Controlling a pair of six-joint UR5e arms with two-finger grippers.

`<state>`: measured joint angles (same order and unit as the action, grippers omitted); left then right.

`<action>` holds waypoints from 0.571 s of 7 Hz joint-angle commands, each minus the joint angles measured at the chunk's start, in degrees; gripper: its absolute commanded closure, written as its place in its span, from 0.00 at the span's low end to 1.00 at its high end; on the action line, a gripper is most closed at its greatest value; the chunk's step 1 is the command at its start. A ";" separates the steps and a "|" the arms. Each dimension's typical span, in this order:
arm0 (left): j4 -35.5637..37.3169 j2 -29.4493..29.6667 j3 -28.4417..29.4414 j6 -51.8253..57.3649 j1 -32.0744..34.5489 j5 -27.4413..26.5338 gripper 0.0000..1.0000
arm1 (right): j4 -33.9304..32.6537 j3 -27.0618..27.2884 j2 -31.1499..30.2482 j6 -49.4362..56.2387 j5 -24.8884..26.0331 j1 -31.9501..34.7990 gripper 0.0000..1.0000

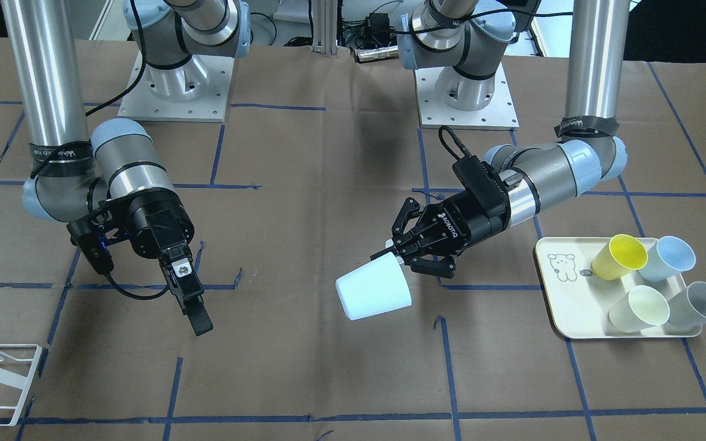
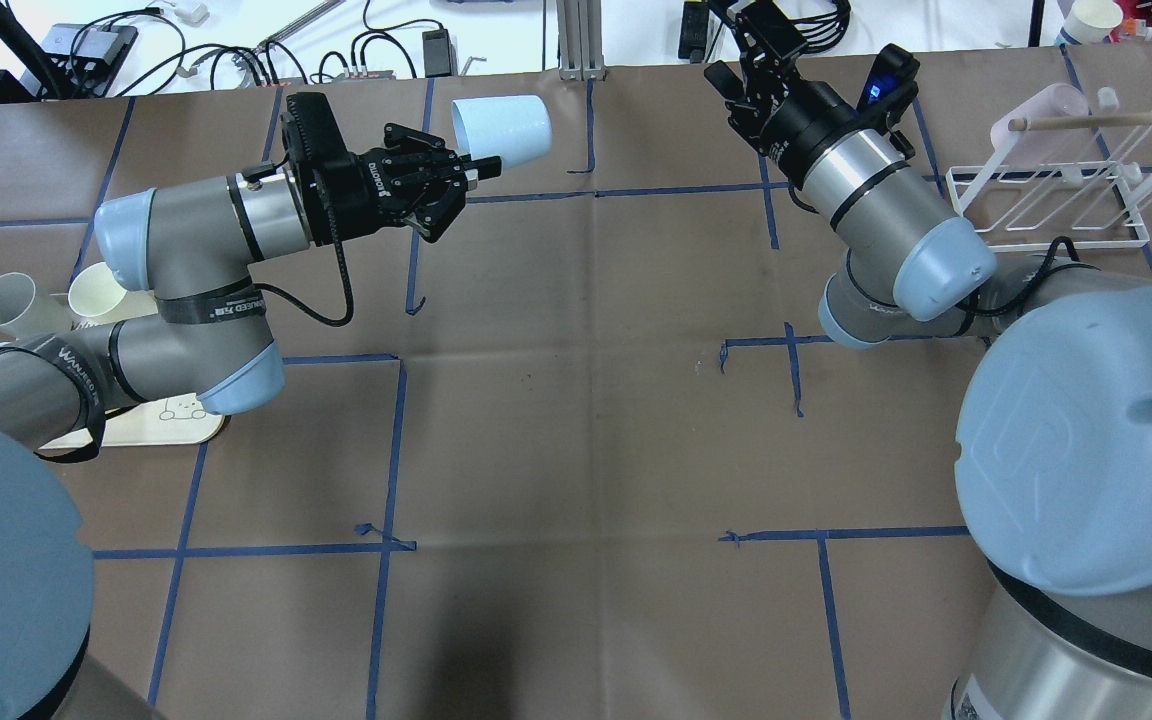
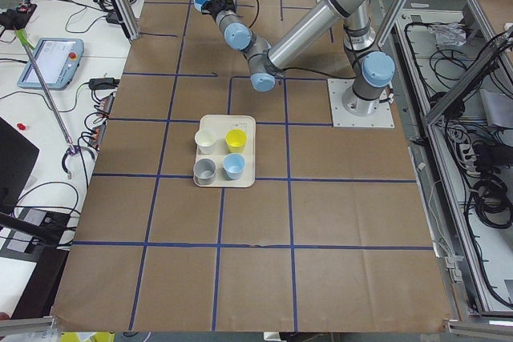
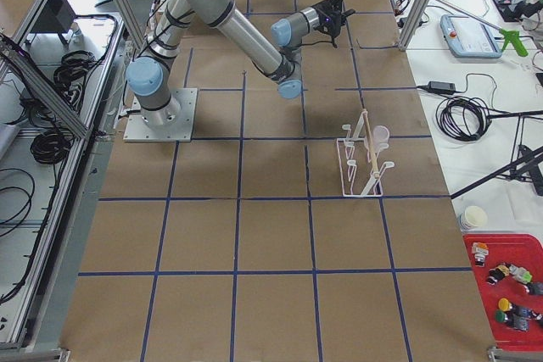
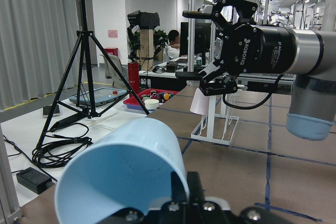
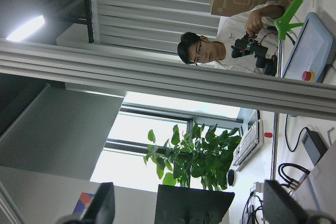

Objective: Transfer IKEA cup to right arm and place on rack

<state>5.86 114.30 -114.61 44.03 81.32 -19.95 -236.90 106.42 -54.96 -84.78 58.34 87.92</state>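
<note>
The pale blue cup (image 1: 372,294) is clamped by its rim in the left tool (image 1: 397,256), above the table (image 1: 304,380). The right tool (image 5: 182,44) is held spread, well apart from it.

The cup (image 1: 372,296) looked like pale blue plastic, smooth and not shiny. The table (image 1: 328,245) was covered in dull brown paper, a bit creased, with strips of blue tape (image 1: 236,185) stuck on it. The left arm (image 1: 549,168) and the right arm (image 1: 43,73) had shiny silver metal tubes and smooth pale blue caps. The left gripper (image 1: 397,250) and the right gripper (image 1: 200,318) were black and mostly dull. The rack (image 1: 29,383) was thin white-painted metal wire, with a bare wooden stick (image 2: 1096,121) across it. The tray (image 1: 564,300) was smooth and cream. The four cups on the tray (image 1: 619,257) looked like dull plastic.
</note>
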 commanded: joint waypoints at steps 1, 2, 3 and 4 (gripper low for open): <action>-4.94 -3.46 0.79 -1.65 3.48 -6.74 1.00 | -0.14 0.72 0.29 -0.03 5.63 3.04 0.00; -6.63 -4.17 0.88 -1.84 4.72 -7.46 1.00 | -0.06 1.59 0.20 -0.47 5.82 3.65 0.00; -6.65 -3.74 0.71 -2.71 4.90 -7.55 1.00 | 0.38 2.04 0.12 -4.65 7.56 4.10 0.00; -6.57 -3.65 0.88 -4.55 5.69 -8.60 1.00 | 0.12 2.04 0.20 -5.82 8.10 4.10 0.00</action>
<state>-0.46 110.62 -113.84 41.15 86.16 -27.55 -236.73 108.21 -54.77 -88.39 65.39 91.76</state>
